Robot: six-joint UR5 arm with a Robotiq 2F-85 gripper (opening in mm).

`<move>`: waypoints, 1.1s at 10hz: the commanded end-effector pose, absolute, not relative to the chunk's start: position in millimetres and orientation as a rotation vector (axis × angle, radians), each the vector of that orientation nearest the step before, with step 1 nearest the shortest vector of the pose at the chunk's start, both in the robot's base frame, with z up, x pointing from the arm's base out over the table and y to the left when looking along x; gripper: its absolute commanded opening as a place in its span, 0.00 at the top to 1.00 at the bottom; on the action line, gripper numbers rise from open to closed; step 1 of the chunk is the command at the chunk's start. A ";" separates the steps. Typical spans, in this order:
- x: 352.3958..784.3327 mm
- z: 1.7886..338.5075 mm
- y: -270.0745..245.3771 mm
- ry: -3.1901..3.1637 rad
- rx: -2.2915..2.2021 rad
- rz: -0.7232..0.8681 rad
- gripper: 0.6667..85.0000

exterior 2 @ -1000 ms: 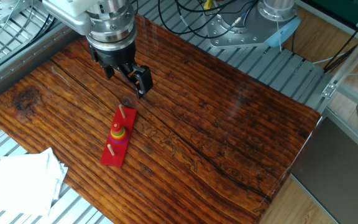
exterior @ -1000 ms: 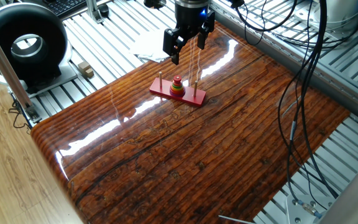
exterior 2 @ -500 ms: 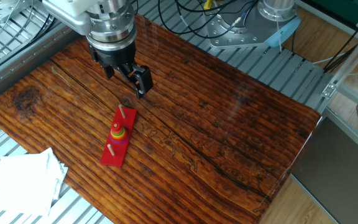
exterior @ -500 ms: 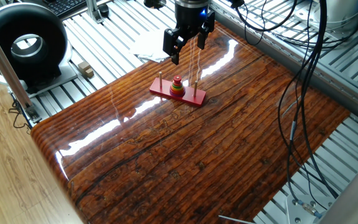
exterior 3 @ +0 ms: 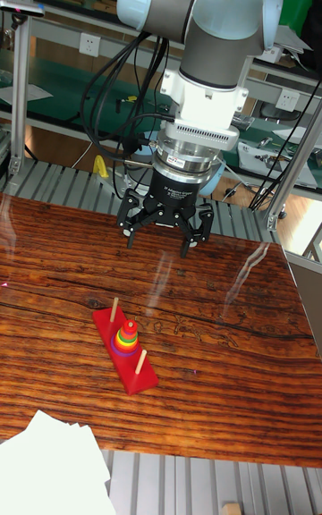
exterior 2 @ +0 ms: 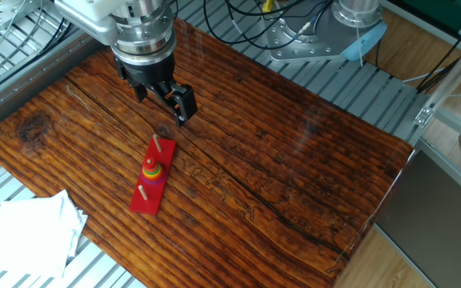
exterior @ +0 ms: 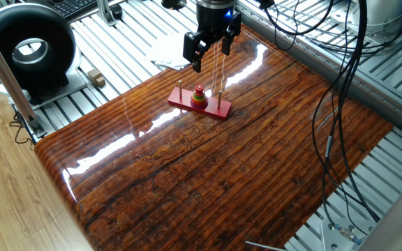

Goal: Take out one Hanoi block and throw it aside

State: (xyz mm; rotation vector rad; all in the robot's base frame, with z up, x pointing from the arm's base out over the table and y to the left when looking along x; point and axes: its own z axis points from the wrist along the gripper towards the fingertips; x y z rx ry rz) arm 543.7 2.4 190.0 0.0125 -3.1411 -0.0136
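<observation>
Glossy wooden table (exterior: 222, 174), UR5 arm (exterior 3: 210, 23) reaching over it. Gripper (exterior: 210, 57) hovers empty, fingers spread wide, above and to one side of the red base (exterior: 218, 109). Hanoi block (exterior: 199, 88) tops the coloured stack (exterior: 199, 102) at mid-base, untouched. Approach step, I judge; next: centre over the stack, descend, pinch the top ring alone

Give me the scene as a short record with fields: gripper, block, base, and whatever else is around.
table: glossy dark wood
base: flat red rectangle, both outer pegs bare
Hanoi block: small red ring topping the discs at the base's middle
gripper: open, empty, raised above the table, touching nothing
white paper: by the table's edge, near the base
task state: block not yet taken
</observation>
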 end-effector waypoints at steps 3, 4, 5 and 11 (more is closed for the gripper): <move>552.5 188.7 -9.4 -3.176 -0.094 0.087 1.00; 552.5 188.4 -5.5 -3.176 -0.087 0.063 1.00; 551.7 187.4 -5.3 -3.173 -0.083 0.063 1.00; 553.6 185.9 -4.5 -3.183 -0.065 0.063 1.00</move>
